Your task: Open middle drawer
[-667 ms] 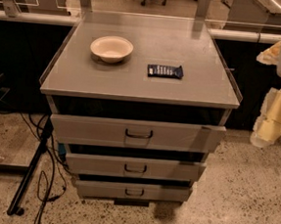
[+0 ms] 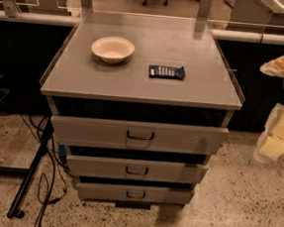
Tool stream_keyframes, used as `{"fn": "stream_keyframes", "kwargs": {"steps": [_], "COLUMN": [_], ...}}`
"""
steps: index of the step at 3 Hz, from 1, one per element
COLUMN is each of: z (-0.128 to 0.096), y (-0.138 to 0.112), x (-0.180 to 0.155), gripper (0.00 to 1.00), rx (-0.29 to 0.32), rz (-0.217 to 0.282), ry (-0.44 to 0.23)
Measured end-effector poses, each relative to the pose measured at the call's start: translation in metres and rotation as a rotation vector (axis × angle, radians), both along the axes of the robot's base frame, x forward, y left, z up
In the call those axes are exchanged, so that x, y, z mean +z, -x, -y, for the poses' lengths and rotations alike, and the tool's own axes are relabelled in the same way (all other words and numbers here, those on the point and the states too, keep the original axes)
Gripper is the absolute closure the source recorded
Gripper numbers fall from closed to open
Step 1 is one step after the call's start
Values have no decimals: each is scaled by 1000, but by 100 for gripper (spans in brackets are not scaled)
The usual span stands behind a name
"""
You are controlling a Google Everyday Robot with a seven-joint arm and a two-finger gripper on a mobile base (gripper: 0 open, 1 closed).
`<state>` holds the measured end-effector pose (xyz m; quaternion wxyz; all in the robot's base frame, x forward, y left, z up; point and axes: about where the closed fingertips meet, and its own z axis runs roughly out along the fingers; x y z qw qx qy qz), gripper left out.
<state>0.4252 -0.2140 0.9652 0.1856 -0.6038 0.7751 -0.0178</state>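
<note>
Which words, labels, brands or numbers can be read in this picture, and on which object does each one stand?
No text can be read here.
Dark packet on the cabinet top: pale marks, too blurred to read.
Bowl: no writing shows.
Middle drawer: plain front, no label shows.
Gripper, at the right edge beside the cabinet: no writing shows.

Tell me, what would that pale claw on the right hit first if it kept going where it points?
The gripper, right of the cabinet, seems to point downward, so probably the speckled floor, not the middle drawer. Depth is unclear.
</note>
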Motion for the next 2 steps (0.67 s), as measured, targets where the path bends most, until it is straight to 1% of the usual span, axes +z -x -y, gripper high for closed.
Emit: {"fn": "stream_keyframes", "kwargs": {"steps": [1, 2], "z": [-9, -17], "y": [25, 50], "x": [-35, -81], "gripper": [0, 0], "rx": [30, 36], "rz": [-5, -9], "ry": [-99, -185]}}
